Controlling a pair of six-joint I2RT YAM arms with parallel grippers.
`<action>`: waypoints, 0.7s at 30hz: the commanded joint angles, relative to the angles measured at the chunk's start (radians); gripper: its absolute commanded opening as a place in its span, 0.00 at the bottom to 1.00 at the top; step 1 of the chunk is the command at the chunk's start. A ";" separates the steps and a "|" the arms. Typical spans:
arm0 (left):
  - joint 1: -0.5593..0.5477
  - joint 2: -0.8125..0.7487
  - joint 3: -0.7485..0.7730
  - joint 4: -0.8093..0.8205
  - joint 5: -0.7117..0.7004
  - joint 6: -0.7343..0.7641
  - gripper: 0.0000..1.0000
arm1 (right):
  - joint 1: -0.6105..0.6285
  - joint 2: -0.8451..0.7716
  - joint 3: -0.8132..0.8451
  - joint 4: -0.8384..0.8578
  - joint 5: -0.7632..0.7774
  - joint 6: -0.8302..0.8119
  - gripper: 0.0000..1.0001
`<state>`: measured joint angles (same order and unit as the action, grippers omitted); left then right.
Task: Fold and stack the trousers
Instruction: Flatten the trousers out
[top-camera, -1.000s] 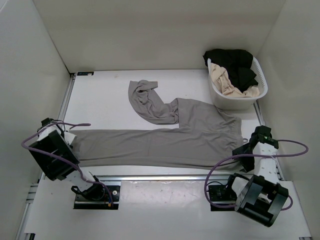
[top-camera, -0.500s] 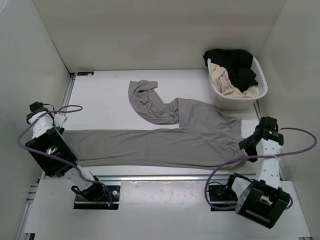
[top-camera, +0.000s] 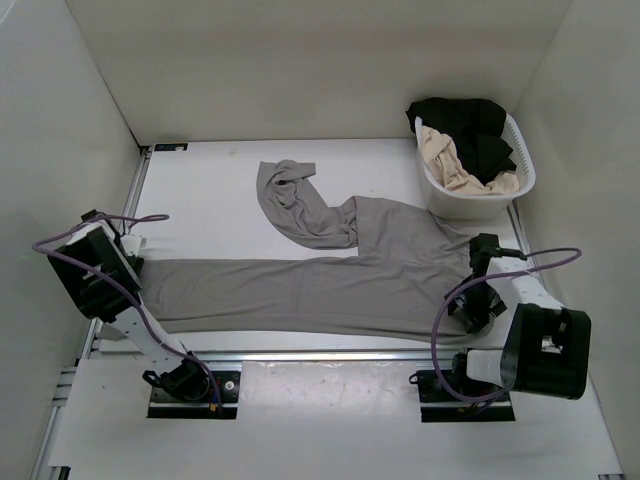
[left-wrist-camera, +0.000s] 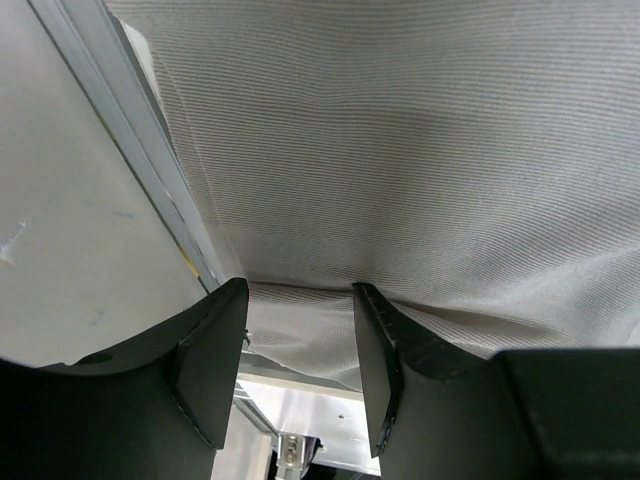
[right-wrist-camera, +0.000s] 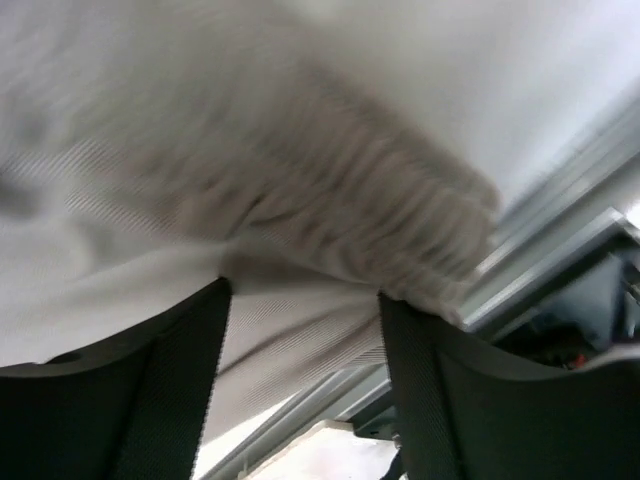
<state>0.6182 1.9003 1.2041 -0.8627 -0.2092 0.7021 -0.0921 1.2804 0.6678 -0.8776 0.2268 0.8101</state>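
Across the tabletop (top-camera: 200, 200), the trousers (top-camera: 330, 285) lie flat, one leg toward 9 o'clock. Left hand (left-wrist-camera: 300, 300) spread astride the cuff, right hand (right-wrist-camera: 305, 290) spread at the waistband, 4 o'clock. Probably set to grip both ends for folding.

Taupe-grey cloth on white, with black and purple at the edges.
The long, thin, soft taupe-grey trousers (top-camera: 330, 285) are plain, with only a fine woven rib showing in the wrist views, and they lie on a flat white surface (top-camera: 200, 195). A white slotted plastic basket (top-camera: 478, 208) holds a black crumpled garment (top-camera: 470, 125) and a beige-cream crumpled garment (top-camera: 450, 165). The left tool (left-wrist-camera: 300, 290) and right tool (right-wrist-camera: 305, 292) have matte black fingers, and the thin cables (top-camera: 140, 217) are purple.
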 joint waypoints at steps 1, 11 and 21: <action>-0.008 0.016 -0.052 0.103 -0.001 -0.036 0.58 | -0.032 -0.016 -0.031 -0.104 0.121 0.121 0.65; -0.008 -0.116 0.087 0.002 0.129 -0.058 0.62 | -0.121 -0.155 -0.004 -0.089 0.158 -0.003 0.72; -0.335 -0.048 0.626 -0.226 0.438 -0.131 0.83 | -0.075 -0.167 0.332 -0.241 0.298 -0.058 0.99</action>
<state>0.4908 1.8511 1.7573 -1.0039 0.0673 0.6037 -0.1799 1.1343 0.8963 -1.0615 0.4583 0.7959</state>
